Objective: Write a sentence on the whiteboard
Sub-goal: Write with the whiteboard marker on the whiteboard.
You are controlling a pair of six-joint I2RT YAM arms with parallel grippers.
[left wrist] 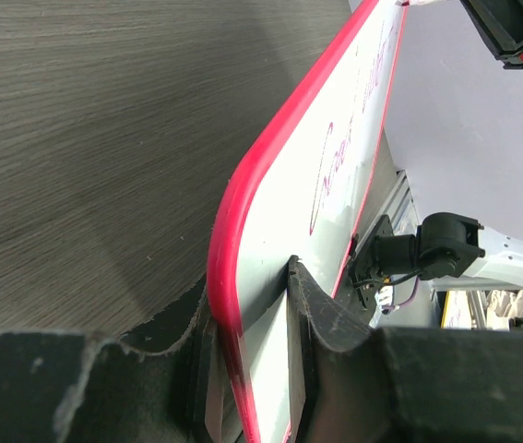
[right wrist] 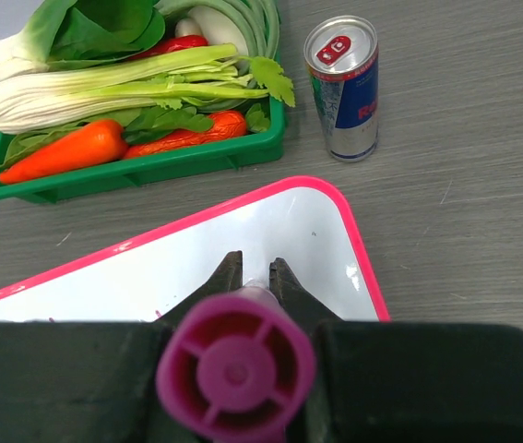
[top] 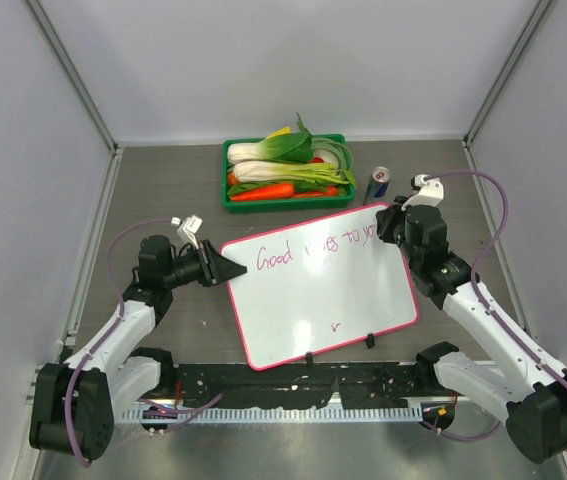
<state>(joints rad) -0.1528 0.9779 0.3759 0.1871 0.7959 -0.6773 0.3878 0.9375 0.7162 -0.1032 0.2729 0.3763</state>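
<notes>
**Left arm:** reaches low, forward and inward. The left gripper (top: 221,266) has its fingers clamped on the left short edge of the large glossy white whiteboard with a thin pink-red frame (top: 313,300).

**Right arm:** bent over the board's far right corner. The right gripper (right wrist: 255,268) is closed around a magenta marker pen (right wrist: 236,369), butt end toward the wrist camera, tip hidden.

**Whiteboard:** at the centre of the grey wood-grain table (top: 163,200). Its long axis runs left to right, the right end turned slightly farther away.

**Sentence** (top: 308,250)**:** thin magenta-purple handwriting in a single line along the far edge. "Good" and "to yo" are legible, the middle word is down to a few scattered strokes, and the end is hidden by the gripper.
</notes>
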